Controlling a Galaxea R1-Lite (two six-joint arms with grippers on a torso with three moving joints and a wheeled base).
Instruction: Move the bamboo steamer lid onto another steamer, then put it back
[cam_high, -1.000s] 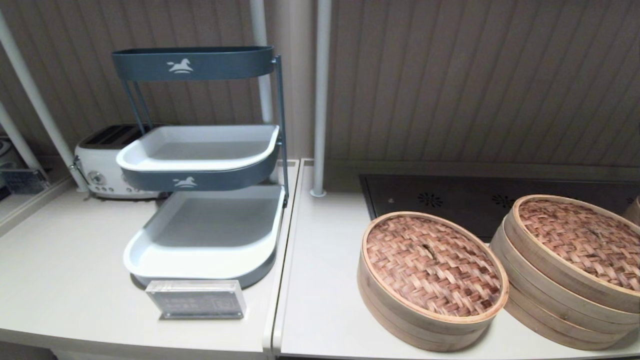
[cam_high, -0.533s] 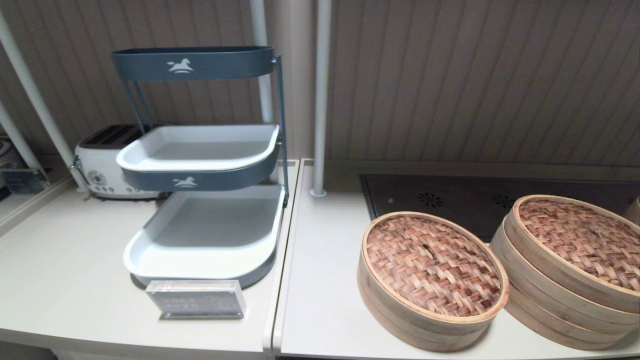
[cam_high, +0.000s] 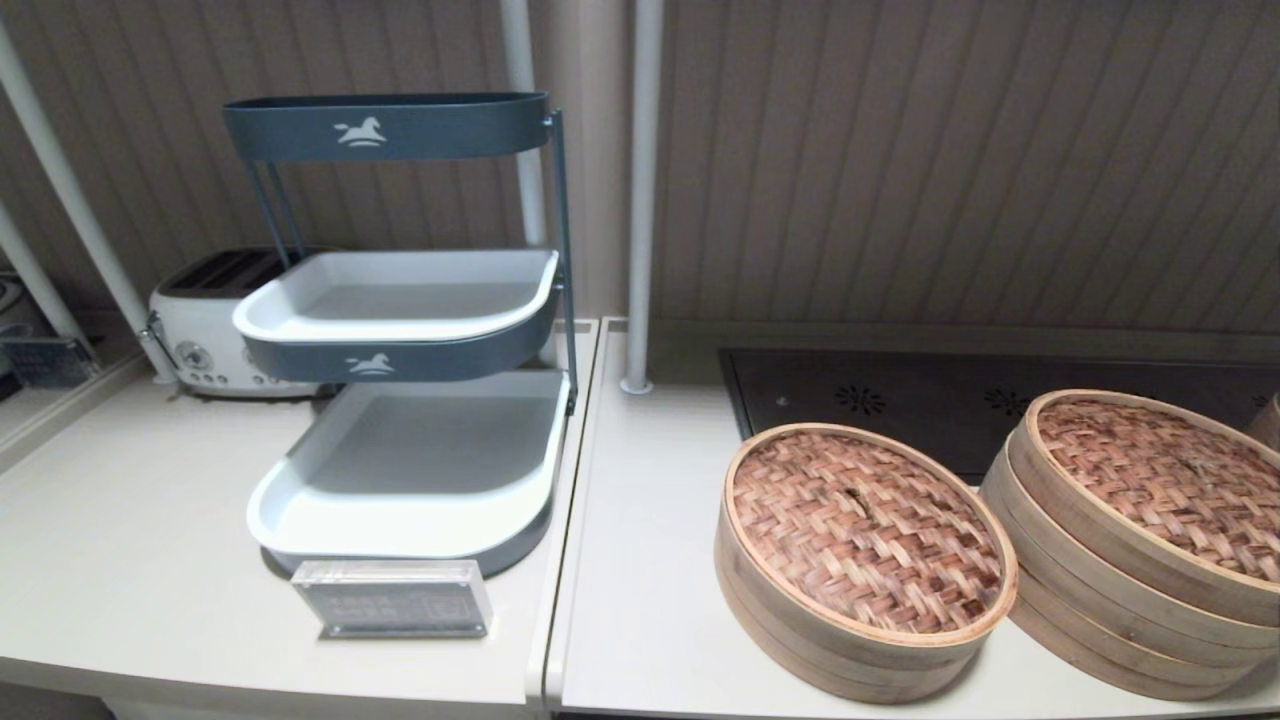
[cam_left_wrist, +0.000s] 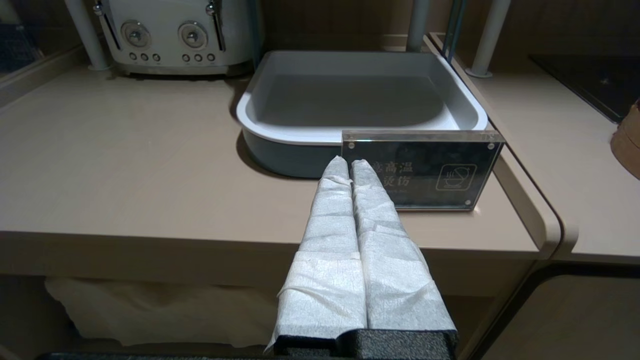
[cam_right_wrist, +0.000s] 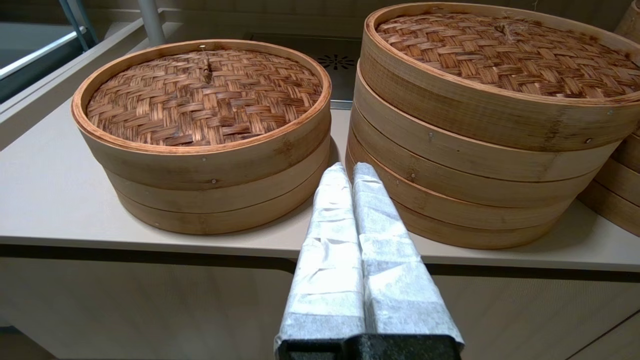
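Note:
The bamboo steamer lid (cam_high: 865, 525) (cam_right_wrist: 202, 95), reddish-brown weave with a small dark centre loop, sits on the lower steamer at the counter's front. To its right stands the taller steamer (cam_high: 1130, 560) (cam_right_wrist: 480, 145) of stacked pale rings under its own woven lid. My right gripper (cam_right_wrist: 350, 167) is shut and empty, held before the counter edge, pointing at the gap between the two steamers. My left gripper (cam_left_wrist: 349, 161) is shut and empty, in front of the left counter by the acrylic sign. Neither gripper shows in the head view.
A tiered grey-and-white tray rack (cam_high: 400, 330) stands on the left counter, with a clear acrylic sign (cam_high: 392, 598) (cam_left_wrist: 422, 170) before it and a white toaster (cam_high: 205, 325) behind. A dark hob (cam_high: 900, 400) lies behind the steamers. Another steamer's edge (cam_high: 1268, 420) shows far right.

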